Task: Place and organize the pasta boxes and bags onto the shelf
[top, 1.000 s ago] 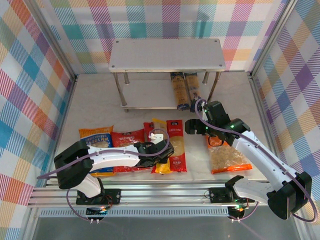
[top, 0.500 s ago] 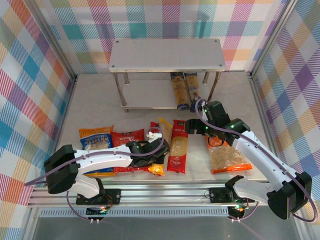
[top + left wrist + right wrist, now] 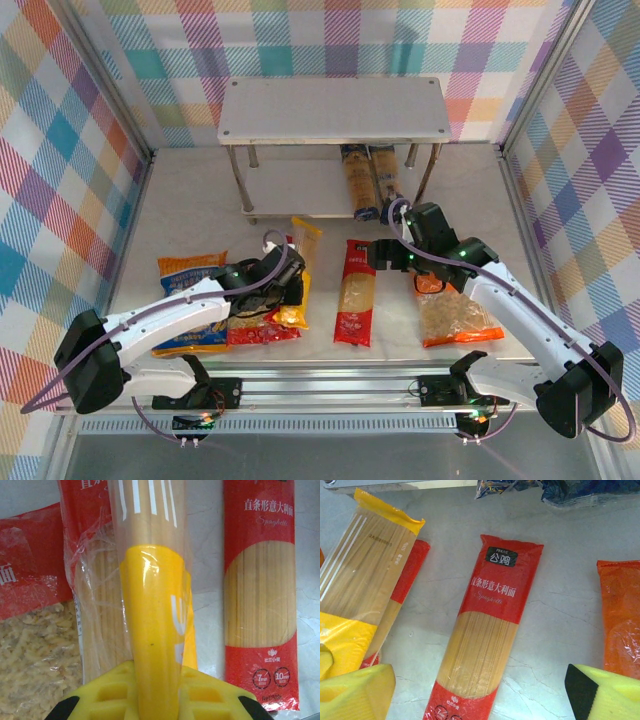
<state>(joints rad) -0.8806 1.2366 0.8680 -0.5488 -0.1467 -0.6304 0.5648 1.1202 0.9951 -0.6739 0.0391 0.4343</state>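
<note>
The left gripper (image 3: pixel 279 288) is pinched on the yellow spaghetti pack (image 3: pixel 152 605), whose yellow band runs down between the yellow fingers (image 3: pixel 212 695). That pack crosses over a half-covered red pack (image 3: pixel 92 630), which lies beside the red bag (image 3: pixel 25 585) of short pasta. To its right, on the table (image 3: pixel 200 200), lies the free red pack (image 3: pixel 490 625). A black patch on it reads 公鸡, with 直条形意大利面 and a script "Spaghetti" below, and round badges marked 7 and 10 near its foot. The right gripper (image 3: pixel 477 692) hangs over it, fingers spread wide. The orange bag (image 3: pixel 620 620) lies further right. Two blue-ended packs (image 3: pixel 368 180) rest on the lower board of the shelf (image 3: pixel 335 110).
</note>
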